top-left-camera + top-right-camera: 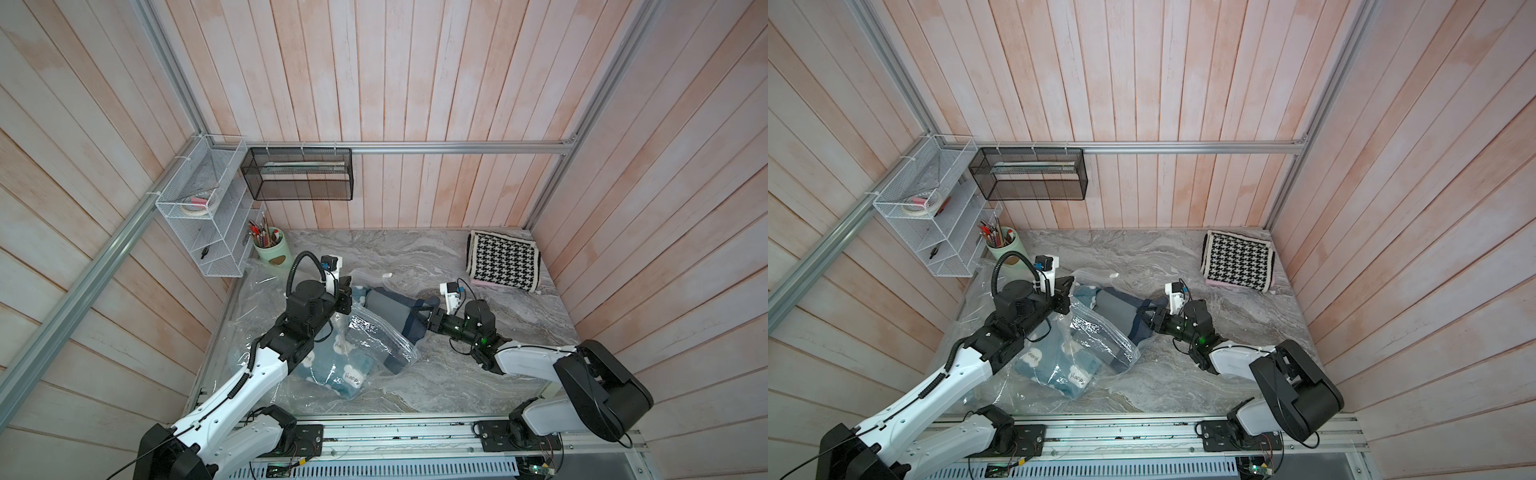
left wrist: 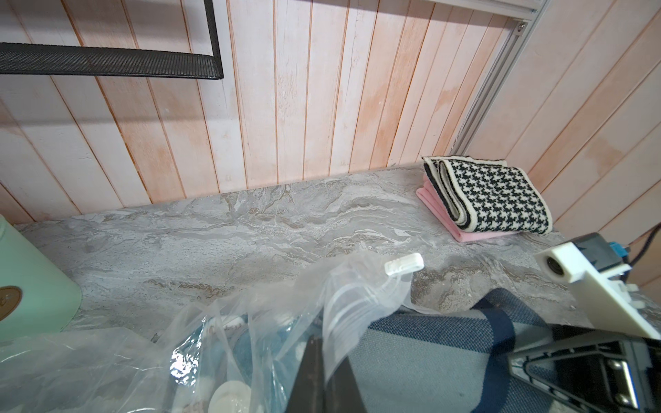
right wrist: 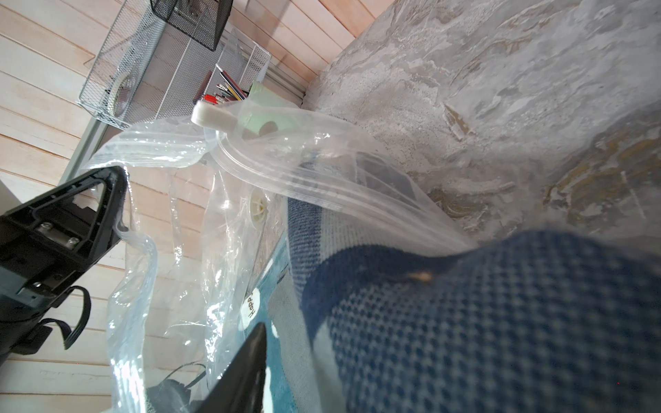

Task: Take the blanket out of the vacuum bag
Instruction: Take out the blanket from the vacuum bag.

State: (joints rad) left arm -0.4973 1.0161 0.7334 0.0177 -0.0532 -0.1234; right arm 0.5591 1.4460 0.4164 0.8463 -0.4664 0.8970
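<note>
Tightly closed left pincer [image 2: 327,345] on vacuum bag [image 2: 107,361] plastic

Bag [image 2: 272,314]: lying crumpled across the lower left of the frame, its slider [image 2: 404,264] sticking up mid-frame.
Left gripper [image 2: 327,379]: pinching the bag's zip strip at the bottom edge.
Blanket [image 2: 429,357]: blue, lying at lower centre, reaching toward the right gripper [image 2: 536,352].
Cloths [image 2: 490,193]: lying folded at right.
Cup [image 2: 32,286]: standing at the left edge.

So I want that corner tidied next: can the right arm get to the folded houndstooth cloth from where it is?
Probably yes. The houndstooth cloth lies on the right arm's side, and only bare tabletop separates it from the right gripper, now at the blanket.
</note>
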